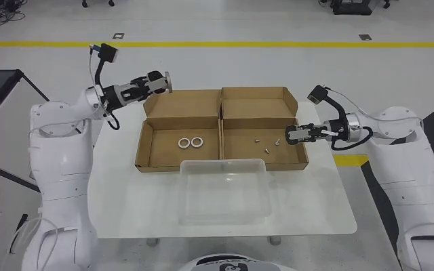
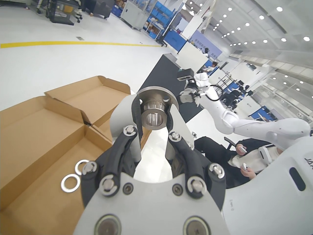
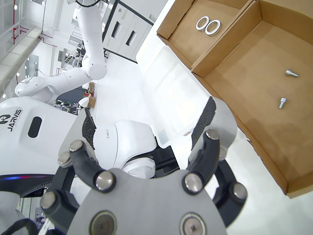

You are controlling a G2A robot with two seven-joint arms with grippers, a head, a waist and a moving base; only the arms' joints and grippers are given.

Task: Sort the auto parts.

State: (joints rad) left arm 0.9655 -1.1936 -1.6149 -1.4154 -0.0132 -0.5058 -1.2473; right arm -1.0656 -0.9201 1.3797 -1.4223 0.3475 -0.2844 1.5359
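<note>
steel bushing (image 2: 152, 119), flange partly behind left gripper (image 2: 154, 112)

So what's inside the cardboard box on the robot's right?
On the right box floor lie three small bolts, apart. The open right gripper covers part of the box's near edge, so anything there is hidden.

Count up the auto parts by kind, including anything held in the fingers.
Rings: 2
Bolts: 3
Metal sleeve, held in the left fingers: 1
Total: 6
</note>
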